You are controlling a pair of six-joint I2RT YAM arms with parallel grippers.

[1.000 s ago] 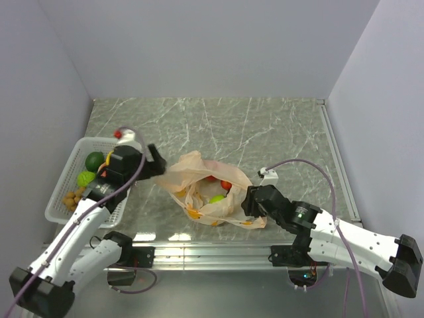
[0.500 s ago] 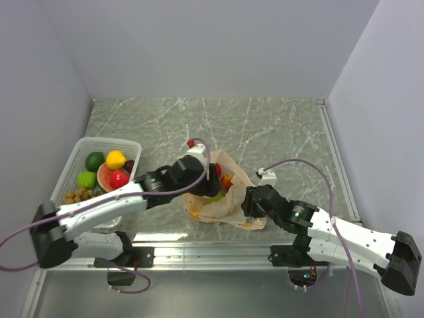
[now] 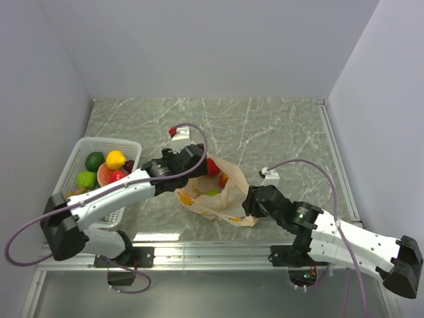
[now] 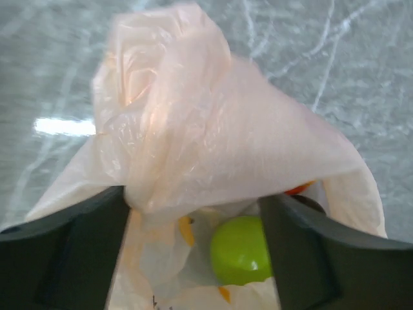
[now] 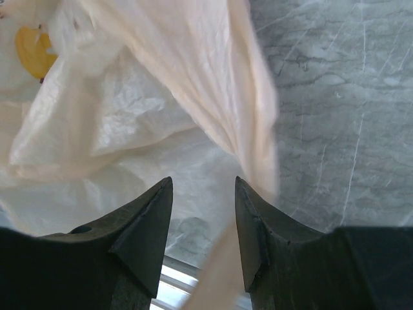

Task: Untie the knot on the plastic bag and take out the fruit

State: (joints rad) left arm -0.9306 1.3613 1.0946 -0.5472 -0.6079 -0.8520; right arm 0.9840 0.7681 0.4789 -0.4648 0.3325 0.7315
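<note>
The bag [image 3: 215,195] lies opened on the table [image 3: 278,132]; fruit removal is under way. The left tool [image 4: 193,252] is spread over a green fruit [image 4: 239,250]; a lower reach and closing seem needed. The right tool [image 5: 203,226] stands part-spread against bag film, a pinch uncertain.

My left gripper [image 4: 197,242] reaches far across, black jaws spread wide. My right gripper [image 5: 203,226] sits low, jaws parted halfway.

A grey-green marbled table [image 3: 278,126] veined in white is enclosed by plain pale walls [image 3: 199,46] behind it and at both sides, and its near edge is bounded by a metal rail [image 3: 212,252].
</note>
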